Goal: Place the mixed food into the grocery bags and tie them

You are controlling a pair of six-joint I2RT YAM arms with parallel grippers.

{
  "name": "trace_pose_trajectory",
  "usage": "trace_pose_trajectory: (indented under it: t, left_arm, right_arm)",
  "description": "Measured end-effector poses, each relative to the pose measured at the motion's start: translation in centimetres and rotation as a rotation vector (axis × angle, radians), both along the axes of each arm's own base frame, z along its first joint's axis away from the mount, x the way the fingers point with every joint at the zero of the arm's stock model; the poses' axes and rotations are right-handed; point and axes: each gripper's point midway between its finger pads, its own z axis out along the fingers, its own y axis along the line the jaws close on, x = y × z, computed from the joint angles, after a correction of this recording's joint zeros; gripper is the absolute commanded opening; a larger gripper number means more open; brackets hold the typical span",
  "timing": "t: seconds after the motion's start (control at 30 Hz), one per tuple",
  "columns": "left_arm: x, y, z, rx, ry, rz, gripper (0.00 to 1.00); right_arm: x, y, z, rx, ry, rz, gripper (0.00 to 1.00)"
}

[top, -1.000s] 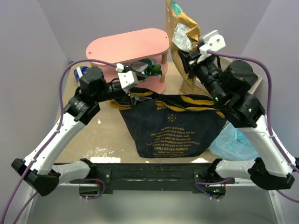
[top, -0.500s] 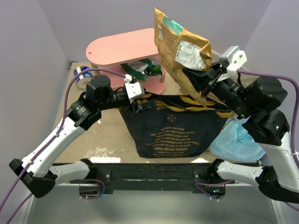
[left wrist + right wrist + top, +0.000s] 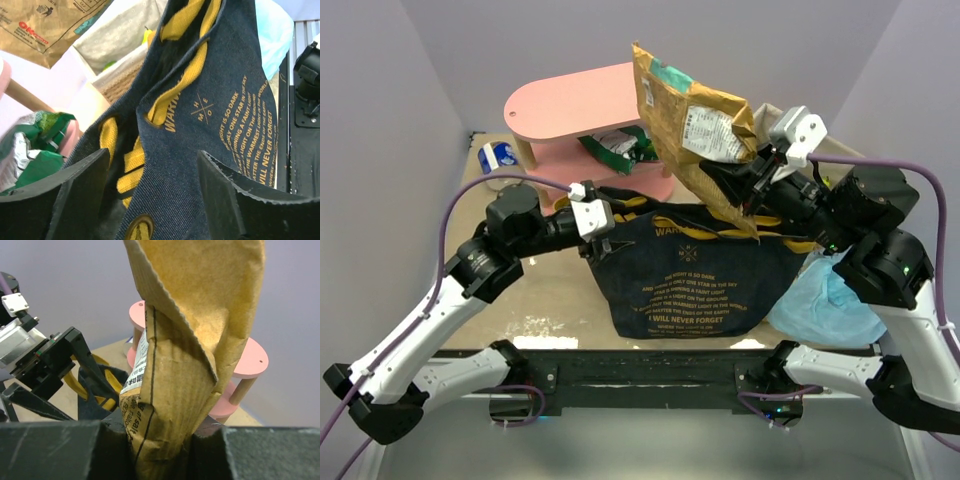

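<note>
My right gripper (image 3: 745, 182) is shut on the lower end of a tan crisp bag (image 3: 692, 125), which is held up and tilted over the back of the dark navy tote (image 3: 690, 285). In the right wrist view the crumpled tan bag (image 3: 192, 340) is pinched between the pads of the gripper (image 3: 162, 440). My left gripper (image 3: 605, 237) is at the tote's upper left corner. It stands open (image 3: 152, 160), with the denim rim (image 3: 200, 165) and a yellow handle (image 3: 170, 95) between its fingers. A green crisp bag (image 3: 620, 148) lies on the pink shelf's lower level. The light-blue carrier bag (image 3: 825, 300) lies right of the tote.
A two-level pink shelf (image 3: 585, 95) stands at the back behind the tote. A blue-and-white object (image 3: 498, 157) sits at the back left. The cloth-lined wicker basket (image 3: 117, 82) stands behind the tote. Purple walls close in both sides.
The right gripper has carried the tan crisp bag forward over the tote. The left gripper has moved nearer along the tote's left rim, and its jaws have narrowed a little.
</note>
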Motion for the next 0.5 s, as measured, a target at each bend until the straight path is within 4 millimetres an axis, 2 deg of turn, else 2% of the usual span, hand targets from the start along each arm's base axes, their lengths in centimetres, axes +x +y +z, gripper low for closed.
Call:
trace_pose_trajectory:
  t: [0.17, 0.27, 0.3, 0.37, 0.4, 0.5]
  left_arm:
    - [0.7, -0.6, -1.6, 0.035, 0.042, -0.001, 0.63]
    - [1.1, -1.1, -3.3, 0.073, 0.086, -0.001, 0.52]
    - [1.2, -1.1, -3.5, 0.078, 0.094, -0.001, 0.42]
    - [1.3, -1.1, -3.9, 0.089, 0.104, 0.002, 0.31]
    - [1.3, -1.1, -4.0, 0.089, 0.109, 0.002, 0.2]
    - [1.0, -1.0, -4.0, 0.092, 0.109, -0.006, 0.0]
  right_arm:
    - [-0.5, 0.8, -0.9, -0.03, 0.018, 0.05, 0.0]
    - [-1.0, 1.2, -1.1, -0.039, 0.02, 0.087, 0.0]
    - [-1.2, 1.3, -1.1, -0.041, 0.019, 0.101, 0.0]
    - [-1.7, 1.6, -1.3, -0.047, 0.021, 0.132, 0.0]
    - [-1.8, 1.7, -1.3, -0.049, 0.023, 0.142, 0.0]
    - [-2.6, 2.1, -1.5, -0.056, 0.025, 0.187, 0.0]
